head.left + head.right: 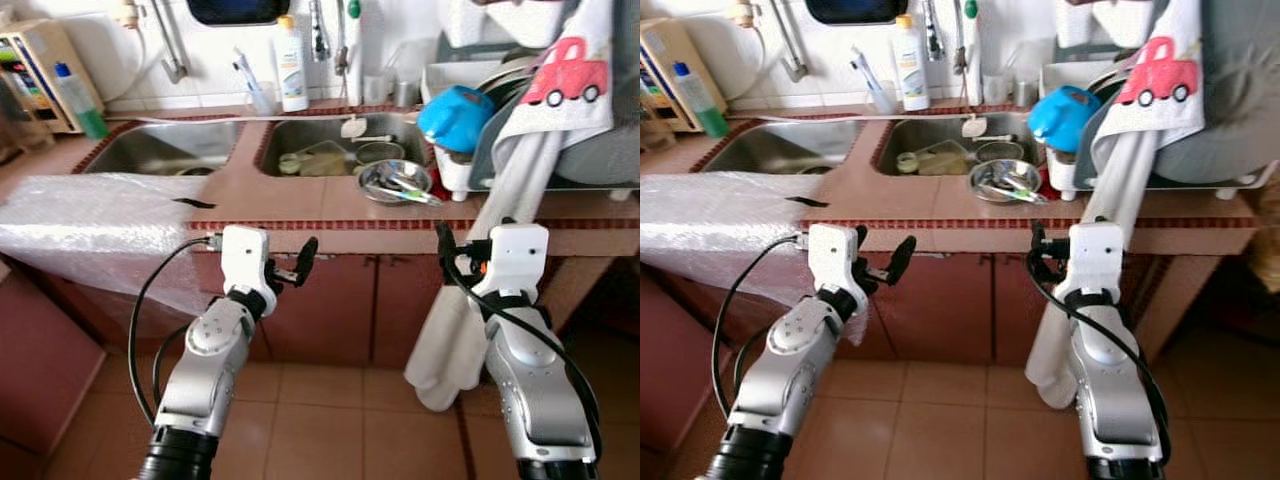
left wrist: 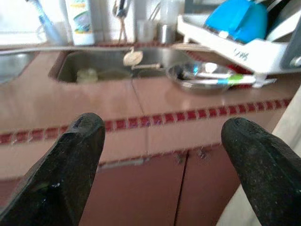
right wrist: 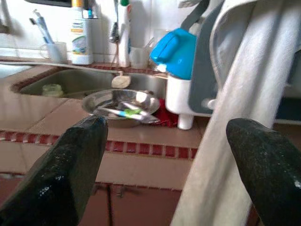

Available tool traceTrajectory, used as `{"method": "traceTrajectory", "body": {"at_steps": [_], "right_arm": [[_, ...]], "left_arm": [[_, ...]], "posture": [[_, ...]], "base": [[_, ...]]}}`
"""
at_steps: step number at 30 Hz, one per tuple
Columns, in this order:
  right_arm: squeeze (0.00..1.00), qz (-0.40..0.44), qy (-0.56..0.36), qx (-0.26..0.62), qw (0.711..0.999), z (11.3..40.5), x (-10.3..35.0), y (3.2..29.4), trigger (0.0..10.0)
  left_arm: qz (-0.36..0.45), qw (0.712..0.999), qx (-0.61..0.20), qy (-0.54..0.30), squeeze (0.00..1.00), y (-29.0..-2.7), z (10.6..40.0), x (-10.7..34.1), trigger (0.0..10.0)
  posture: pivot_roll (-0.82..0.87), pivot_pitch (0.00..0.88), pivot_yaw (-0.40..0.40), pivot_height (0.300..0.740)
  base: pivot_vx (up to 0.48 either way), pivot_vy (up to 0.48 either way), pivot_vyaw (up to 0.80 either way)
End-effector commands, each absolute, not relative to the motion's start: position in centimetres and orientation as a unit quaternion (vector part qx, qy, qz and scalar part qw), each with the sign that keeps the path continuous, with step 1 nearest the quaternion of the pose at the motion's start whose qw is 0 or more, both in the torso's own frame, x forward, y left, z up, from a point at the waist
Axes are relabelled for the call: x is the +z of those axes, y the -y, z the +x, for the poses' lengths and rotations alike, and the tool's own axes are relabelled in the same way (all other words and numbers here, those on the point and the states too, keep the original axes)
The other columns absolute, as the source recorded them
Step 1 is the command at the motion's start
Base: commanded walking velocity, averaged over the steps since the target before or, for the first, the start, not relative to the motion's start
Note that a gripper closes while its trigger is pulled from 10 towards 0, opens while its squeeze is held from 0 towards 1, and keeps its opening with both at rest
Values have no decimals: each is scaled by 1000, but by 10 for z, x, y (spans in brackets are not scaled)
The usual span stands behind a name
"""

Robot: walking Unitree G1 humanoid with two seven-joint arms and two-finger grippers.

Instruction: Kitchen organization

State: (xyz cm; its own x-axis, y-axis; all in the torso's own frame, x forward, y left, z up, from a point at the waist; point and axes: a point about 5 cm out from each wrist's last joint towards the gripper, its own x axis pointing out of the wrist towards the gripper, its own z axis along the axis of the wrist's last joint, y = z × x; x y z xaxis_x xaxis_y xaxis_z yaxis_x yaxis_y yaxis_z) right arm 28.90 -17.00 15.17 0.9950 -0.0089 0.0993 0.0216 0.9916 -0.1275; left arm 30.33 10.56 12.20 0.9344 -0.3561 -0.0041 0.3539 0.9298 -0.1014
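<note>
Left hand (image 1: pixel 296 262) open, right hand (image 3: pixel 174 155) open, both before counter (image 1: pixel 300 195); steel bowl (image 1: pixel 396 180) beside sink (image 1: pixel 330 145).

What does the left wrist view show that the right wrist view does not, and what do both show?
Left wrist view alone: the left pincer, open, facing the counter edge, and the cabinet doors below it.
Right wrist view alone: the right pincer, open, with the hanging towel close before it.
Both: the steel bowl on the counter, the sink, the blue cup in the rack, the white bottle.
</note>
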Motion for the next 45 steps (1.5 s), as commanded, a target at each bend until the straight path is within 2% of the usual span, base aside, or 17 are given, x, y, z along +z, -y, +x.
{"method": "traceTrajectory", "body": {"at_steps": [1,8,19,28,33,39,44,45], "right_arm": [[0,-66,46,11,997,289,147,163,10000],[0,-76,36,17,996,287,140,165,10000],[0,-97,53,61,992,296,153,156,10000],[0,-105,58,67,990,298,156,158,10000],[0,-99,43,62,992,298,147,160,10000],[0,-92,-13,61,994,301,115,164,10000],[0,-99,-162,40,981,291,38,180,10000],[0,-99,-162,40,981,291,38,180,10000]], "left_arm": [[-44,984,-171,-23,0,-115,303,114,10000],[-43,985,-162,-39,0,-117,298,102,10000],[-63,988,-136,-29,0,-115,296,102,10000],[-65,989,-132,-29,0,-111,299,98,10000],[-45,988,-134,-56,0,-112,300,83,10000],[-15,984,-125,-125,0,-121,298,51,10000],[17,966,-103,-235,0,-141,278,-2,10000],[17,966,-103,-235,0,-141,278,-2,10000]], "posture": [[-41,6,122,740],[-40,11,99,740],[-30,6,22,740],[-47,0,14,740],[-47,0,19,740],[-44,0,27,740],[-43,0,38,740],[-43,0,38,740]], "base": [[0,0,0],[0,0,0],[0,0,0],[0,0,0],[0,0,0],[0,0,0],[0,0,0],[0,0,0]]}}
